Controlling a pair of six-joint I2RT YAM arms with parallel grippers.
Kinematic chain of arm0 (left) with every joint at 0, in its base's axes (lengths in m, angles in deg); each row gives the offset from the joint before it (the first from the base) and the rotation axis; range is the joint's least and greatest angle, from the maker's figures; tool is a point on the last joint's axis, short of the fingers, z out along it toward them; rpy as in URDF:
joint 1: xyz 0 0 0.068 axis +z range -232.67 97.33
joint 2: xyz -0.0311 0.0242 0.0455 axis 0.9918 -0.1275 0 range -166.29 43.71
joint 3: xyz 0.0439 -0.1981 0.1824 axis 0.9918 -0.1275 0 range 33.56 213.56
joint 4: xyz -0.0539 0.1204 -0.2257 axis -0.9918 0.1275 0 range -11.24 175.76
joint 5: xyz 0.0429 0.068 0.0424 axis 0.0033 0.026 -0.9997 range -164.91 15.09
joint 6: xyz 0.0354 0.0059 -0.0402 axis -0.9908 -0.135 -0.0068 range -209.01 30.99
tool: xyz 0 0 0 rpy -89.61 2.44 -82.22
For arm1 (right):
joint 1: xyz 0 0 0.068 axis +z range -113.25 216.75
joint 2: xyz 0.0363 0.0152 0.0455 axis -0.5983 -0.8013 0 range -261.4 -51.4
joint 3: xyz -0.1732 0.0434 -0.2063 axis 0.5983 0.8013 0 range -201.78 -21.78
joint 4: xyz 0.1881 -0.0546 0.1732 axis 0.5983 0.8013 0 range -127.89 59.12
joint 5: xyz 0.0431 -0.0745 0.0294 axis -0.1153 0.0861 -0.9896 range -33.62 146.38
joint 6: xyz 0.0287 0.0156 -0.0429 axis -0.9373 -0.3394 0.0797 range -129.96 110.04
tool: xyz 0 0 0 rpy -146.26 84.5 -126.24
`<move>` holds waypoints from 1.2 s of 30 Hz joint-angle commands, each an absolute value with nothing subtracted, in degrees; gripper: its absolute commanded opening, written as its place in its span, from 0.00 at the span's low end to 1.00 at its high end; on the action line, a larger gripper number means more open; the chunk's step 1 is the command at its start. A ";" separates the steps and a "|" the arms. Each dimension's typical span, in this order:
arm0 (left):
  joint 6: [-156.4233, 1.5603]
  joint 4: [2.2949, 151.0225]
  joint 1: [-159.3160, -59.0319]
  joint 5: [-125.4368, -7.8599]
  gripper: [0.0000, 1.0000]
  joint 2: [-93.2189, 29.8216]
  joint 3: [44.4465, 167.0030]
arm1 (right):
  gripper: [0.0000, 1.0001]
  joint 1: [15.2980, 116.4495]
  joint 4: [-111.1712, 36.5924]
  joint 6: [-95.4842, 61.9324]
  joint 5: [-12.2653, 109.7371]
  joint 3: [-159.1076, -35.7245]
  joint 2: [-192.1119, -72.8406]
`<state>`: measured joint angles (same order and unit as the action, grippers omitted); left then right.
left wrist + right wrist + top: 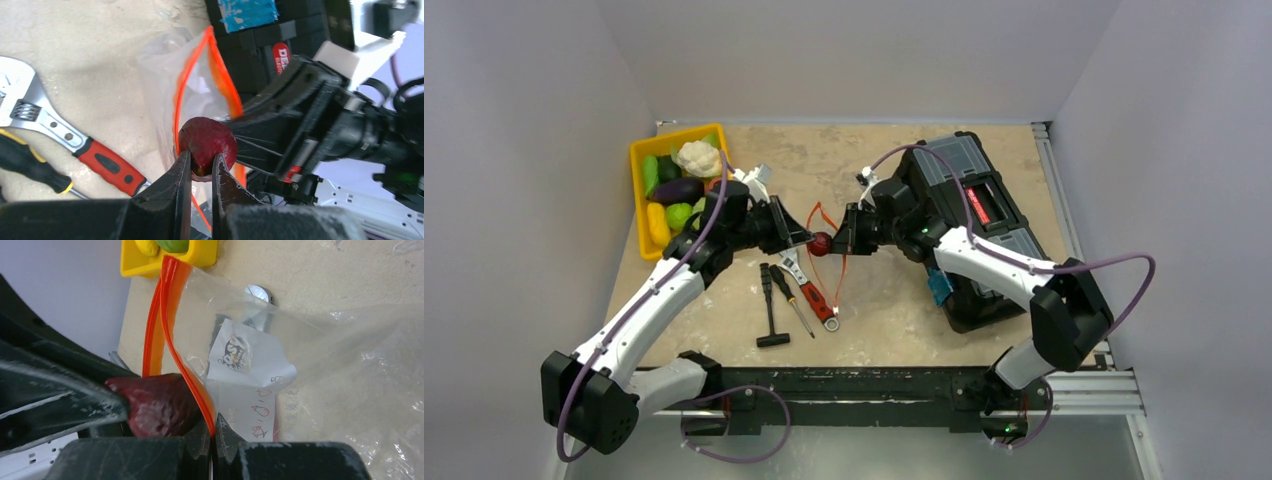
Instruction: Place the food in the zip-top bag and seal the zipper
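My left gripper (809, 240) (201, 160) is shut on a dark red round toy fruit (821, 243) (207, 140) (157, 405) and holds it at the open mouth of the zip-top bag (829, 268) (165, 65) (325, 365). My right gripper (844, 240) (214, 427) is shut on one side of the red-orange zipper (182, 85) (152, 340) and holds the bag's mouth up. The whitish label patch (245, 360) shows through the plastic. More food lies in the yellow bin (639, 190): a purple eggplant (677, 190), a yellow piece (657, 225) and green pieces (680, 213).
A white cauliflower (697, 157) sits in the bin. A red-handled wrench (809, 290) (100, 162), a screwdriver (792, 298) (35, 165) and a black T-handle tool (769, 310) lie in front of the bag. A black toolbox (969, 200) stands at the right.
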<state>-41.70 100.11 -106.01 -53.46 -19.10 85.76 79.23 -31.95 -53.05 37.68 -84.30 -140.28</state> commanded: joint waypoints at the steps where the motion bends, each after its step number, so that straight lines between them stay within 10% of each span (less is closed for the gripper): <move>1: -44.09 102.57 -106.23 -59.28 0.00 -18.99 86.46 | 0.00 79.42 -31.84 -54.15 39.07 -85.27 -135.34; 13: -43.07 102.49 -107.01 -55.80 0.00 -21.52 86.74 | 0.00 80.94 -31.85 -54.88 38.44 -87.08 -135.43; 21: -45.95 106.83 -107.09 -56.47 0.79 -18.85 89.33 | 0.00 81.13 -30.39 -53.73 40.08 -87.35 -134.79; 36: -57.77 126.99 -106.93 -75.52 0.91 -6.97 96.05 | 0.00 81.11 -29.75 -52.02 41.49 -85.80 -134.29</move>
